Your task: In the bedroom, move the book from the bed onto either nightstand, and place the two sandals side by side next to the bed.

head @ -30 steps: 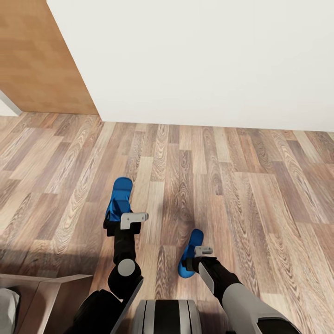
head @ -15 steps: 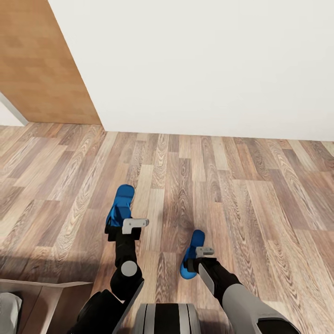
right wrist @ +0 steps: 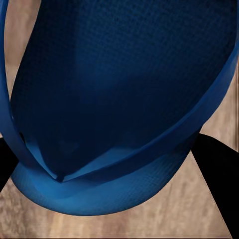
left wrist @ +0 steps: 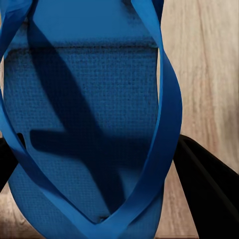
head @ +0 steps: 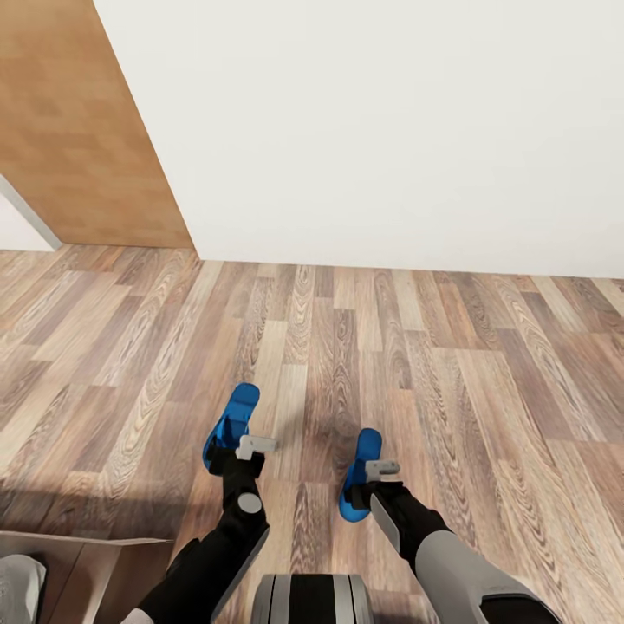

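Each of my grippers holds one of the two bright blue sandals over the wood-plank floor (head: 485, 364). The left gripper (head: 232, 457) is shut on the toe end of the left sandal (head: 234, 420), whose heel points away from me. In the left wrist view that sandal (left wrist: 89, 114) lies close up between black fingers (left wrist: 211, 186). The right gripper (head: 357, 494) is shut on the right sandal (head: 362, 464), and the right wrist view shows this sandal (right wrist: 124, 94) with a black finger (right wrist: 219, 169) beside it. A corner of the bed (head: 87, 563) sits at the lower left. The book and the nightstand are out of view.
A white wall (head: 390, 130) rises straight ahead, a short stretch of floor away. A light wooden door (head: 78, 130) stands at the upper left. The bed's brown frame and a bit of pale mattress (head: 16, 582) lie close by my left side.
The whole view has shifted, with the wall's base lower in the picture. My left arm has drawn back toward my trunk with its sandal. The right arm holds as before.
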